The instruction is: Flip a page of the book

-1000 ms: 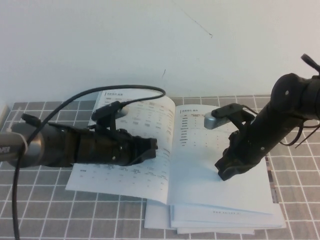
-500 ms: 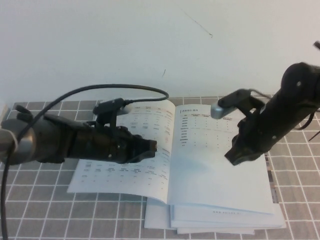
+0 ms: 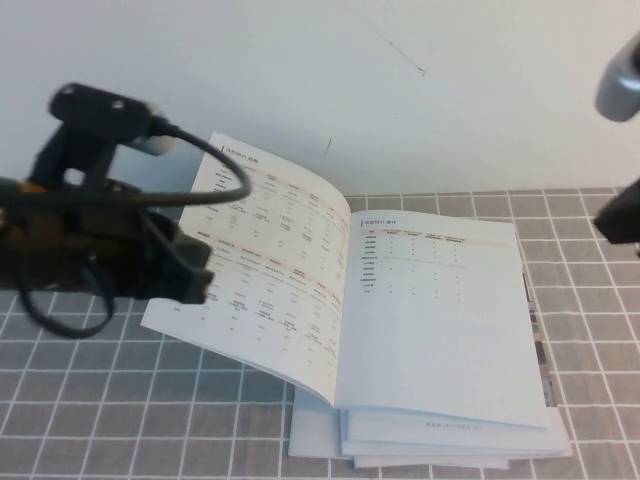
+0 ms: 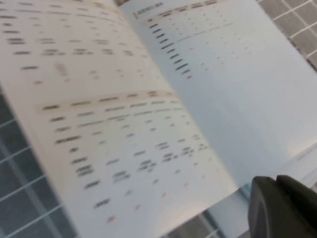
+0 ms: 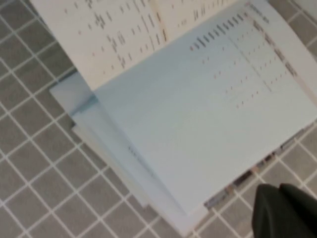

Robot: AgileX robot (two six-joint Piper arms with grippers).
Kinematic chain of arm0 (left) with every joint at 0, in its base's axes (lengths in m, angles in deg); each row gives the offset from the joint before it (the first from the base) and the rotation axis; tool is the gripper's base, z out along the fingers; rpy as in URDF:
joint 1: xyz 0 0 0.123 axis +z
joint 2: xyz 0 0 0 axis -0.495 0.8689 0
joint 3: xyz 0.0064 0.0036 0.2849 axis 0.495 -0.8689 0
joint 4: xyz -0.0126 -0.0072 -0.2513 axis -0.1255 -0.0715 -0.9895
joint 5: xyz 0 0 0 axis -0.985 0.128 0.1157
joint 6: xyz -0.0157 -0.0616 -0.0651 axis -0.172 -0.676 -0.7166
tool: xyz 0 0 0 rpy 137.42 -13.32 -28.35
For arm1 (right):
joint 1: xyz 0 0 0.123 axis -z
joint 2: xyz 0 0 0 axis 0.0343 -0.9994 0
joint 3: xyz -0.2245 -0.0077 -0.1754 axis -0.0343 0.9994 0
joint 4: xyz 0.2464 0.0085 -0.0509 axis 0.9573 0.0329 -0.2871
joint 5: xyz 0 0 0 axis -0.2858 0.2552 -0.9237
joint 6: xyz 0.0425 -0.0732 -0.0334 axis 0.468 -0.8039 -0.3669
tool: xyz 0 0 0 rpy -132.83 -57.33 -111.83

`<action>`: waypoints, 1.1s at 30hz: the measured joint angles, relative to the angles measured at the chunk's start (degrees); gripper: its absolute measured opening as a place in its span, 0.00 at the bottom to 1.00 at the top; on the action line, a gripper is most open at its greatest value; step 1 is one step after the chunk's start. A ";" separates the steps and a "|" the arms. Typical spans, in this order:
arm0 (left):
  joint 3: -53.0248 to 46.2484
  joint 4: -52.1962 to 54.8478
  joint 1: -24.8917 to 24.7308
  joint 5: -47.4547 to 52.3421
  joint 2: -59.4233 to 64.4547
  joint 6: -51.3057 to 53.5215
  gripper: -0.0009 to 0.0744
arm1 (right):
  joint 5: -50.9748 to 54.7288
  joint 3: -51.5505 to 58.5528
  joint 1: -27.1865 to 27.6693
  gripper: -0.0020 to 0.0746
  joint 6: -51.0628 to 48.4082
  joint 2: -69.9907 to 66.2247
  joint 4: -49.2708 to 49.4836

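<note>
We've got the book (image 3: pixel 400 330) lying open on the grid-patterned tabletop (image 3: pixel 90 420), atop spare booklets (image 3: pixel 330 440). The page (image 3: pixel 250 265) sits over on the left half, arched off the surface. Left hand (image 3: pixel 185 270) hovers beside its outer edge; right hand (image 3: pixel 620 215) hangs high at the far right. Both grippers are shut and empty. Looks like wrap-up: next, we'd let that leaf settle flat.

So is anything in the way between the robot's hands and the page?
Nothing visible. The page lies open on the book, tilted up slightly. The left end effector sits beside its outer edge. The right end effector is off to the book's right side, with only bare mat between.
</note>
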 joint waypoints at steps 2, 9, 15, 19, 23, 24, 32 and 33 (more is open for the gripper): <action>-0.58 8.71 0.00 1.15 -5.32 -6.65 0.01 | 3.59 0.88 0.00 0.02 2.07 2.77 -2.75; -9.90 33.75 0.03 -2.56 -24.24 -26.34 0.01 | 6.47 13.72 0.00 0.02 9.58 16.81 -14.23; -23.82 43.12 0.03 -9.67 -41.09 -31.62 0.01 | -1.68 29.49 0.00 0.02 13.34 33.57 -16.05; -32.61 44.58 0.03 -13.70 -49.31 -32.06 0.01 | -9.68 40.93 0.00 0.02 17.20 45.20 -16.13; -40.41 46.19 0.03 -16.99 -55.19 -32.18 0.01 | -15.48 49.62 0.00 0.02 19.05 53.31 -16.03; -41.96 46.42 0.03 -17.23 -56.36 -32.28 0.01 | -16.40 51.60 0.00 0.02 19.29 55.08 -16.03; -46.71 47.26 0.03 -20.07 -59.68 -32.28 0.01 | -21.48 55.34 0.00 0.02 19.89 61.33 -15.73; -46.71 47.31 0.03 -20.32 -59.68 -32.28 0.01 | -21.53 55.34 0.00 0.02 19.92 61.33 -15.73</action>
